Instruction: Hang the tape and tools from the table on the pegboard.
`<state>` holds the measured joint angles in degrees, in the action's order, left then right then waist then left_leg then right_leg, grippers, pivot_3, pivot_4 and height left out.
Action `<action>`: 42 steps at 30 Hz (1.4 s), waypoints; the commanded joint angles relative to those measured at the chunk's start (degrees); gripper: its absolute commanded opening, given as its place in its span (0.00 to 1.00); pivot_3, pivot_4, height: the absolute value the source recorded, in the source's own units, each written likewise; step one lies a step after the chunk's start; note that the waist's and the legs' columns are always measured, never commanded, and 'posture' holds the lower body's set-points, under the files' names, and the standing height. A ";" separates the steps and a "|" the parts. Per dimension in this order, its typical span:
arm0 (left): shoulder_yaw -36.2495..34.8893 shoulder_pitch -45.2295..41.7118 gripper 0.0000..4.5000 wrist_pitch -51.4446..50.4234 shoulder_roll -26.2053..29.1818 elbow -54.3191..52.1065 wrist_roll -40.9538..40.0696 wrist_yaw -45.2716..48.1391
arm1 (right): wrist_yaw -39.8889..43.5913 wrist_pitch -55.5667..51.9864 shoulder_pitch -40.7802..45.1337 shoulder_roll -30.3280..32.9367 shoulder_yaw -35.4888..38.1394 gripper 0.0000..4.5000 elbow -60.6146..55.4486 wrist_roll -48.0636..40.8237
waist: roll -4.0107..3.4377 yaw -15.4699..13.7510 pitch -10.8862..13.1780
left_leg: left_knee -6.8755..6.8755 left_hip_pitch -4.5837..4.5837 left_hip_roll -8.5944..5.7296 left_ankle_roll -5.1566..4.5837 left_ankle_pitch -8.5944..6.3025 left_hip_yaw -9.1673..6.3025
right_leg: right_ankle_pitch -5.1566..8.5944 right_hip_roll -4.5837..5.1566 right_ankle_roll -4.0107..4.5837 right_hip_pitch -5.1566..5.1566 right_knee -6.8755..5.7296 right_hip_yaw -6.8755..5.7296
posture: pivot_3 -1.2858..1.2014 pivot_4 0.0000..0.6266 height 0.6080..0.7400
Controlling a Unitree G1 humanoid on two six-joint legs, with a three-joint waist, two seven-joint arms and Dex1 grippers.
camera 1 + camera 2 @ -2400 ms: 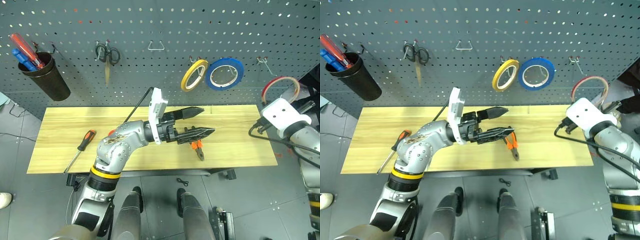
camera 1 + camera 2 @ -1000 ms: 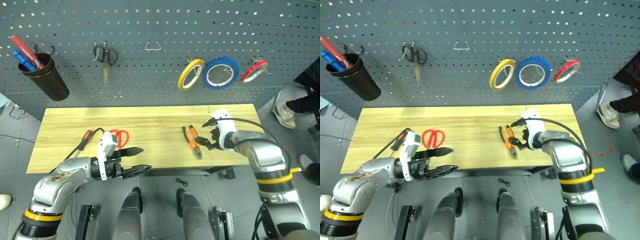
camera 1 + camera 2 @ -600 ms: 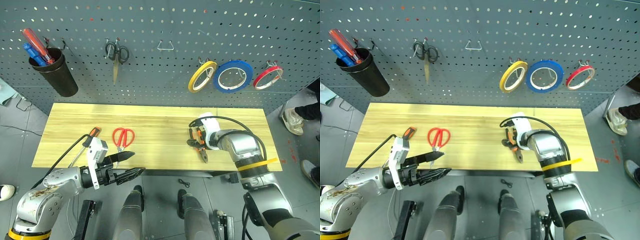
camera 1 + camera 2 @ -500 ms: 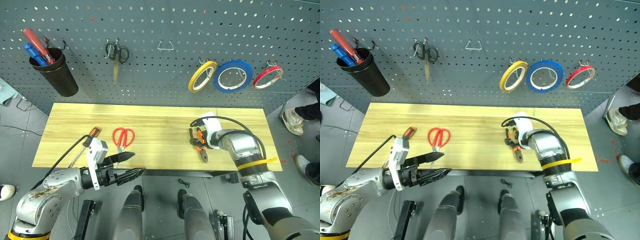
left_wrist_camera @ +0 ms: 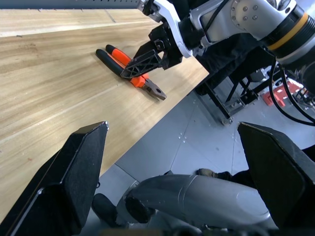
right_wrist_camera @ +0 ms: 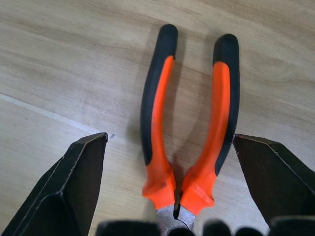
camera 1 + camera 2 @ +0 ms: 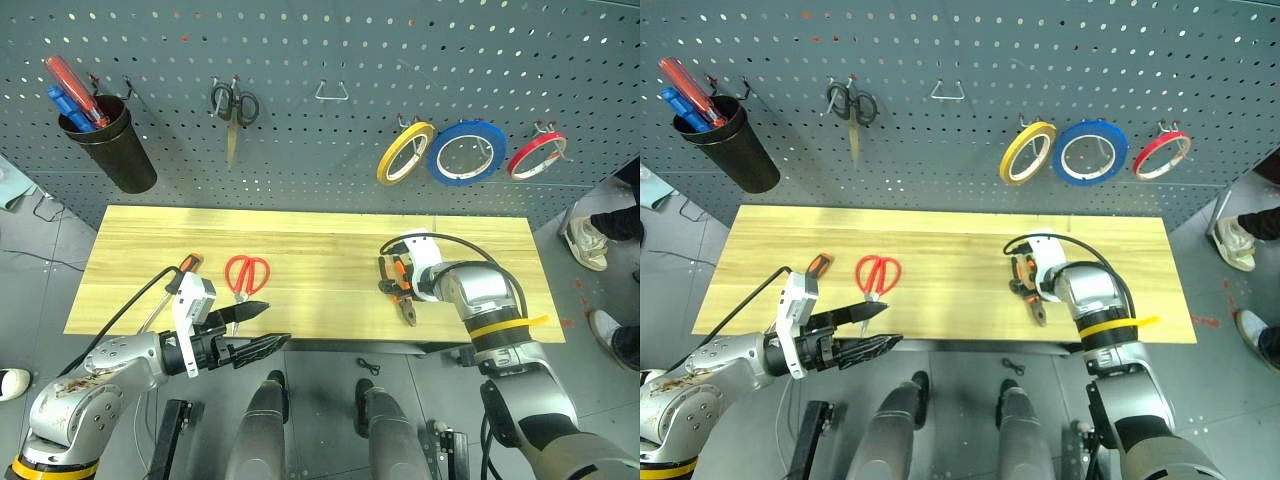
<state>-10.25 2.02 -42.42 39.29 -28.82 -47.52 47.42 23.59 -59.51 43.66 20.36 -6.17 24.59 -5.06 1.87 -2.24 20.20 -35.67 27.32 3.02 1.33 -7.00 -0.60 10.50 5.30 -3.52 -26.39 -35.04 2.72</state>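
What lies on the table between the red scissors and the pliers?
Nothing: the head views show bare wood between the red scissors and the pliers on the table.

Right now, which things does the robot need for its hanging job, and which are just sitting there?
For the job:
- pliers, between the open right claw
- red-handled scissors
- black-and-orange screwdriver
- red tape, already hung
- pegboard
- table

Just there:
- yellow tape
- blue tape
- black scissors
- black cup

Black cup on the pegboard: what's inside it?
The black cup holds red and blue screwdrivers, handles sticking out above the rim. Their shafts and anything deeper in the cup are hidden by its wall.
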 commanded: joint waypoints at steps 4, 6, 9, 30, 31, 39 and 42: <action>0.40 -0.49 1.00 -0.16 0.39 -1.99 -1.43 0.63 | 0.64 3.08 0.73 0.43 -0.29 1.00 3.70 1.05 | 0.00 0.04 0.05 | 0.06 0.00 0.00 0.00 0.00 0.00 | 0.01 -0.01 0.01 -0.03 0.01 0.00 | 0.59 0.63 1.00; 0.43 -0.71 1.00 -0.10 0.43 -1.73 -1.42 0.81 | 0.92 3.77 1.16 0.16 -0.22 1.00 4.74 0.99 | 0.00 0.05 0.06 | 0.09 0.00 0.01 0.00 0.00 0.00 | 0.01 -0.01 0.02 -0.04 0.01 0.00 | 0.59 0.63 1.00; 0.56 -1.01 1.00 -0.02 0.48 -1.48 -1.36 1.09 | 1.56 5.06 1.45 -0.03 -0.58 0.81 5.38 1.21 | 0.00 0.01 0.06 | 0.12 0.00 0.01 0.00 0.00 0.00 | 0.02 -0.01 0.02 -0.04 0.02 -0.01 | 0.59 0.63 1.00; -13.19 -22.36 1.00 -2.18 -9.61 4.62 -30.36 -25.68 | -2.94 25.74 15.27 -9.71 7.08 0.58 -39.72 -5.71 | 0.05 -0.25 0.16 | 0.65 0.15 0.04 0.19 0.14 -0.28 | -0.05 -0.15 -0.39 -0.39 -0.18 -0.25 | 0.58 0.55 1.00; -13.21 -24.09 1.00 -1.74 -10.18 5.40 -31.10 -27.07 | -3.49 29.29 16.42 -10.04 6.62 0.58 -38.64 -4.76 | 0.05 -0.57 0.16 | 0.63 0.11 0.00 0.21 0.15 -0.33 | -0.04 -0.10 -0.41 -0.25 -0.11 -0.33 | 0.58 0.55 1.00; -11.97 -32.86 1.00 0.92 -12.52 10.94 -29.92 -28.47 | -9.79 56.68 23.57 -11.25 6.71 0.58 -19.19 2.20 | 0.15 -0.66 0.12 | 0.74 0.09 -0.20 0.58 0.38 -0.56 | -0.20 -0.07 -0.32 -0.03 0.03 -0.38 | 0.59 0.53 1.00; -11.43 -33.58 1.00 0.86 -12.07 11.96 -28.57 -27.35 | -11.46 65.17 25.40 -11.68 6.42 0.58 -10.58 3.78 | 0.15 -0.49 0.12 | 0.84 0.09 -0.17 0.64 0.43 -0.68 | -0.30 -0.12 -0.13 -0.04 0.02 -0.45 | 0.59 0.53 1.00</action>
<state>-21.84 -31.27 -42.31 26.67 -16.29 -76.41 19.10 13.43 -0.40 66.84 8.89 -0.89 13.27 -1.98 2.02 -2.73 20.32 -34.81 27.41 2.85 1.98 -6.57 -1.28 10.19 5.18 -3.61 -26.43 -35.01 2.27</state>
